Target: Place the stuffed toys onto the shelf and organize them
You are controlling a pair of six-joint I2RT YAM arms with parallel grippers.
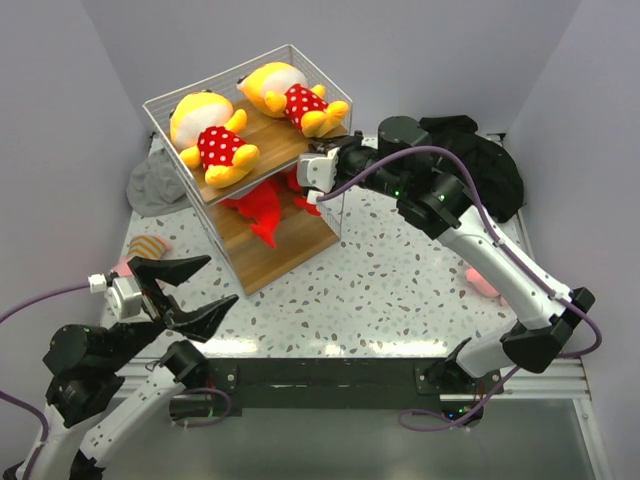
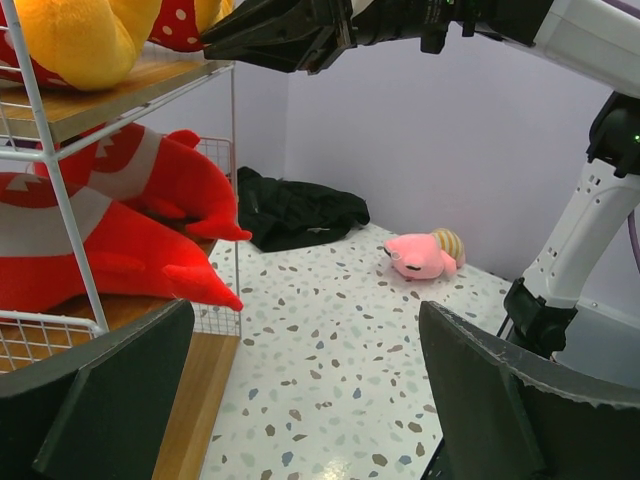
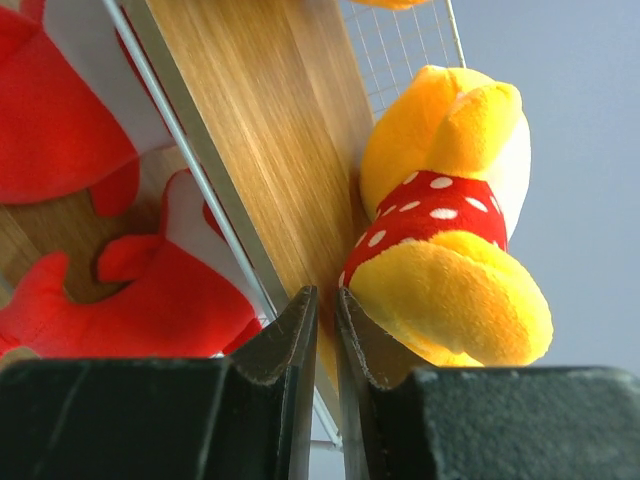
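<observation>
Right gripper [image 3: 325, 295] pinched nearly closed, empty, at shelf [image 3: 270, 130] top-board edge; doll [image 3: 440, 210] just right. Left gripper [image 2: 307, 320] spread wide, empty; table [image 2: 340, 350] ahead.

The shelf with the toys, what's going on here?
Two robot arms are filling the shelf. Two yellow dolls lie on its top board, two red sharks on the board below. The right arm's fingers are nearly closed, empty, beside a doll's foot. The left arm's fingers hang open and empty. Two pink toys lie on the table.
</observation>
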